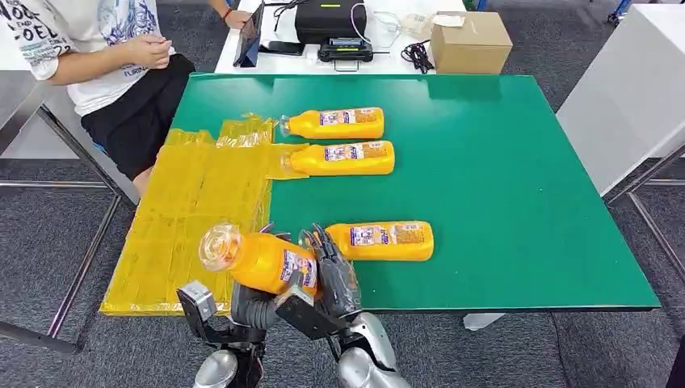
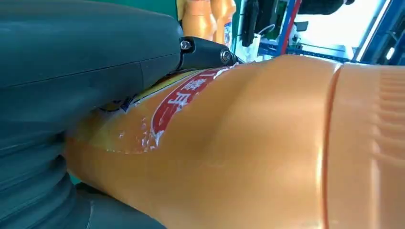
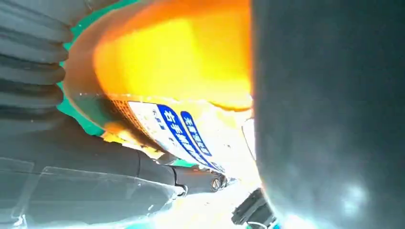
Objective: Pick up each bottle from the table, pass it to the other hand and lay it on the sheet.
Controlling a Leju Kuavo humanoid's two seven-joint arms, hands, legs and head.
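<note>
An orange plastic bottle with a clear cap and a blue-and-white label (image 1: 258,259) is lifted off the green counter (image 1: 517,186), tilted with its cap end up and away from the fingers, over the counter's near edge where the yellow plastic sheet (image 1: 194,210) meets the green. Both hands are at it: the left hand (image 1: 246,303) grips it from beneath toward its cap end, and the dark fingers (image 1: 327,263) of the right hand (image 1: 331,279) are open beside the labelled side. In the left wrist view the bottle's orange body (image 2: 248,143) presses against the grey thumb (image 2: 86,52), and in the right wrist view the label (image 3: 176,133) lies between the thick thumb and the darker fingers (image 3: 119,167), but only the left hand grasps the bottle. Just beyond the right fingers, a second orange bottle (image 1: 380,240) lies on its side on the green counter. Farther out from the fingers lie two more orange bottles (image 1: 343,158) and (image 1: 333,123), side by side, their caps pointing toward the sheet. The contents look orange; how full they are cannot be told. A brown cardboard box (image 1: 471,42) stands closed on a white table beyond the counter, and a seated person (image 1: 105,56) is at the far corner beside the sheet.
</note>
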